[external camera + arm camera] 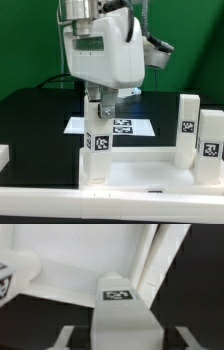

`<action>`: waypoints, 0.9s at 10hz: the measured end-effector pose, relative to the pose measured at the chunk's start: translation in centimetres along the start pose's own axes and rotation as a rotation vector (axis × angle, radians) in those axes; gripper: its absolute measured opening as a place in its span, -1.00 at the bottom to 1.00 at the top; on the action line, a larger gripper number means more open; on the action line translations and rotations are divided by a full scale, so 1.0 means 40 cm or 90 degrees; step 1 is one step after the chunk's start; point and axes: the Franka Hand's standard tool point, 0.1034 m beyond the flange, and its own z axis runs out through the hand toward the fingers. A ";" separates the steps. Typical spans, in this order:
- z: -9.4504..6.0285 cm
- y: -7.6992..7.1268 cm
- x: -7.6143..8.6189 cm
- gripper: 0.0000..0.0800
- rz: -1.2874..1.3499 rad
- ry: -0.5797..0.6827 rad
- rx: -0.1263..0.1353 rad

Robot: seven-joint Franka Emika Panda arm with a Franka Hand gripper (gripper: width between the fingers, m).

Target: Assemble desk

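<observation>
The white desk panel (135, 172) lies rim-up at the front of the black table. A white square leg (98, 142) with a tag stands upright at the panel's corner on the exterior view's left. My gripper (97, 106) comes down from above and is shut on this leg's upper end. In the wrist view the same leg (125, 317) runs between my two fingers (67, 336), its tag facing the camera, with the panel's rim (152, 258) beyond it. A second tagged leg (187, 128) stands at the corner on the exterior view's right.
A third tagged leg (211, 142) stands at the panel's front right corner. The marker board (125, 127) lies flat behind the panel. A small white piece (3, 155) shows at the exterior view's left edge. Another tagged part (5, 280) shows at the wrist view's edge.
</observation>
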 end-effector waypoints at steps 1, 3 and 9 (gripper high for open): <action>0.000 0.000 -0.001 -0.26 0.003 0.000 0.000; 0.002 0.000 0.000 -0.15 -0.032 0.001 -0.002; 0.004 -0.010 -0.003 0.62 -0.298 0.007 -0.008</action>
